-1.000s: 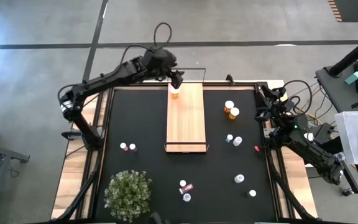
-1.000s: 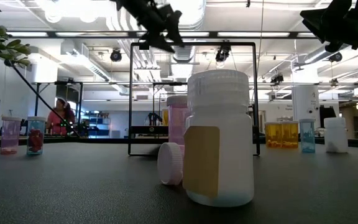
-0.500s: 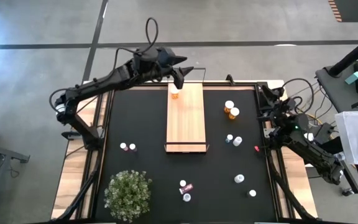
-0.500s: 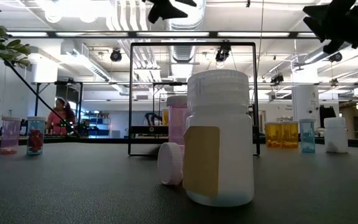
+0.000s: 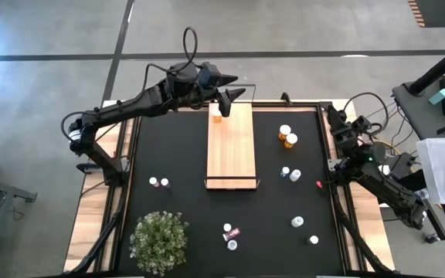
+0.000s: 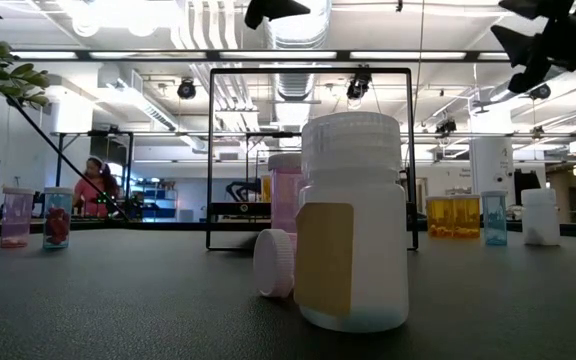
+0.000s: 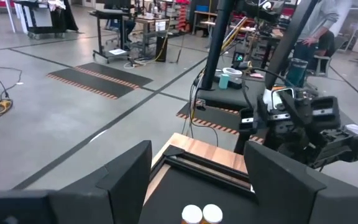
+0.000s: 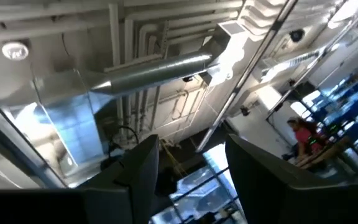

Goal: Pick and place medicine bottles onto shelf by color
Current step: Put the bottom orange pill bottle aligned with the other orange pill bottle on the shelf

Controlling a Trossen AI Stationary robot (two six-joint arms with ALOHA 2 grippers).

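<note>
The light wooden shelf lies lengthwise in the middle of the black mat. One orange bottle stands on the shelf's far end. My left gripper is open and empty, up in the air over the shelf's far edge; in its wrist view two white caps show below it. Two orange bottles stand right of the shelf, and two small bottles nearer. My right gripper is open and empty at the table's right edge, pointing up at the ceiling.
A pink and a blue bottle stand left of the shelf. A bushy plant fills the near left. Three bottles sit near the front edge; the white one looms in the low view. Two white bottles stand near right.
My left gripper has risen from just over the orange bottle on the shelf's far end. It has swung toward the table's right and tipped up toward level. The orange bottle stays standing on the shelf.
</note>
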